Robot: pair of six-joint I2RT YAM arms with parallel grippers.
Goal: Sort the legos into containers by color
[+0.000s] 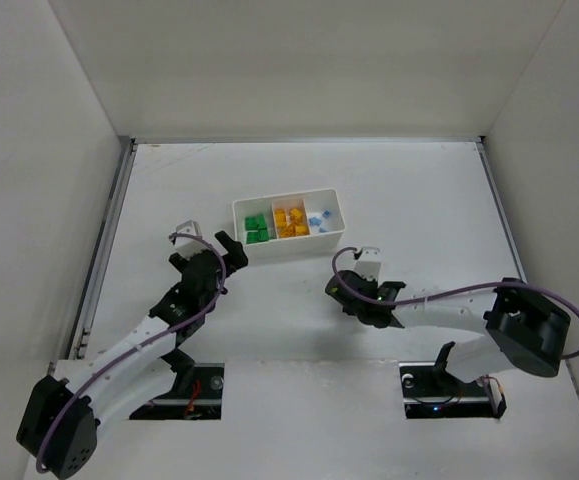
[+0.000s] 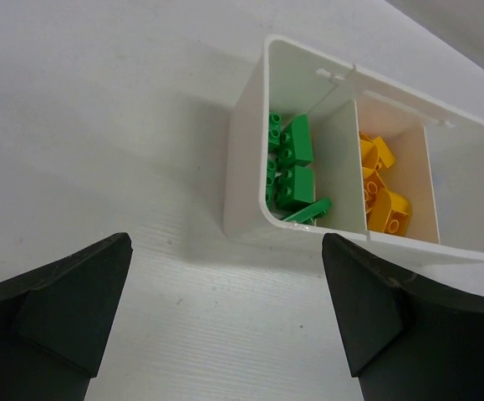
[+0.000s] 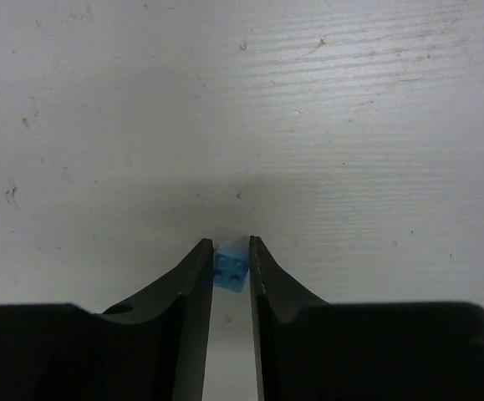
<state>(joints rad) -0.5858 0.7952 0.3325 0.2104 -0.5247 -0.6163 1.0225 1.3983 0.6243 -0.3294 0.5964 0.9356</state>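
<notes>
Top external view: white bench; tray mid-bench, nearer the far edge. Compartments left to right: green bricks, yellow bricks, pale blue bricks. Left gripper spread wide, empty, just off the tray's left end. Right gripper nearer the near edge, right of centre, pinching one blue brick just above the bench.

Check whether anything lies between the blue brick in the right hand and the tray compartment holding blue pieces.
Nothing visible does. The right hand grips the blue brick, and only bare table lies between it and the tray, whose right-end compartment holds the blue pieces.
</notes>
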